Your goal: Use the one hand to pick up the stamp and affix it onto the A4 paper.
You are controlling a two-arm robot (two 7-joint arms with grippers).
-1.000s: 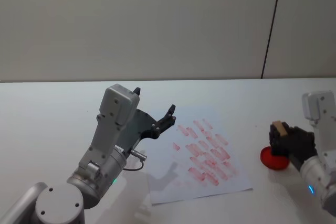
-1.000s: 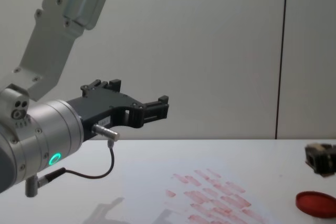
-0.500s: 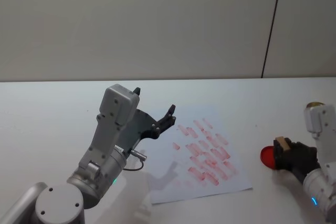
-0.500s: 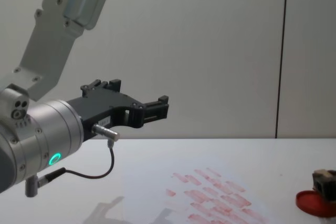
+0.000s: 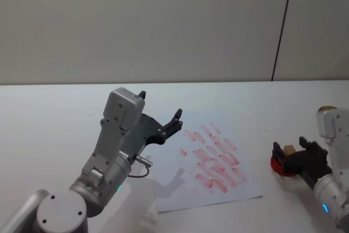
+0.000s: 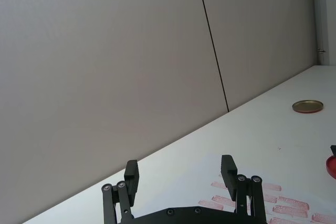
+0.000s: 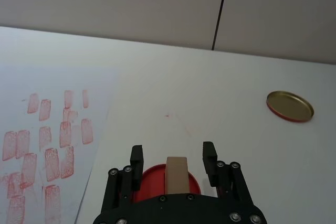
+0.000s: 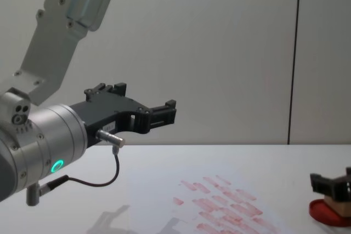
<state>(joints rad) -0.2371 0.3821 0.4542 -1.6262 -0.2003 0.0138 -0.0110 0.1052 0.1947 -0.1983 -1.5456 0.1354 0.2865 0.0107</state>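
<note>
The stamp point(image 7: 177, 174), a small tan wooden block, stands upright on the round red ink pad point(image 5: 278, 166) at the right of the table. My right gripper point(image 7: 173, 155) is open around it, one finger on each side with a gap to the block; it also appears low at the right in the chest view point(image 8: 333, 178). The stamp point(image 5: 289, 149) sits between those black fingers. The A4 paper point(image 5: 180, 189), covered in rows of pale red marks, lies left of the pad. My left gripper point(image 5: 160, 105) hangs open and raised above the paper's left part.
A round gold lid point(image 7: 290, 106) lies on the white table beyond the ink pad, toward the far right. The large silver left arm point(image 8: 49, 135) with a green ring stands over the table's left half. A grey wall rises behind the table.
My right gripper came down toward the ink pad with the stamp, set it on the pad and opened its fingers. The left arm has not moved.
</note>
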